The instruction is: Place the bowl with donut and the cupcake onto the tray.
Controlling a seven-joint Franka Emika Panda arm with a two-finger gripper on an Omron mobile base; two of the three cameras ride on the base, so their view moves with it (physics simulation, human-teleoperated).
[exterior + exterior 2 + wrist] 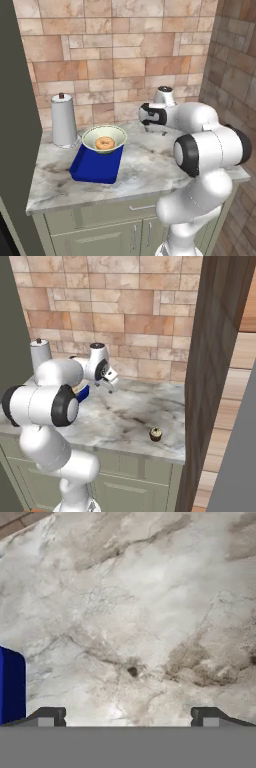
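The pale green-cream bowl rests on the back end of the deep blue tray, and the orange-brown donut lies inside it. The tiny dark cupcake stands by the counter's front edge, far to the right of the tray. My gripper hangs over bare marble to the right of the bowl, pointing down. In the hand view the gripper is open with only countertop between its fingertips, and a corner of the tray shows at the left. The right base view has the gripper well behind and left of the cupcake.
A white paper towel roll stands behind the tray on the left. The stone-tile wall backs the marble counter. A shaded stone-tile wall bounds the counter on the right, close to the cupcake.
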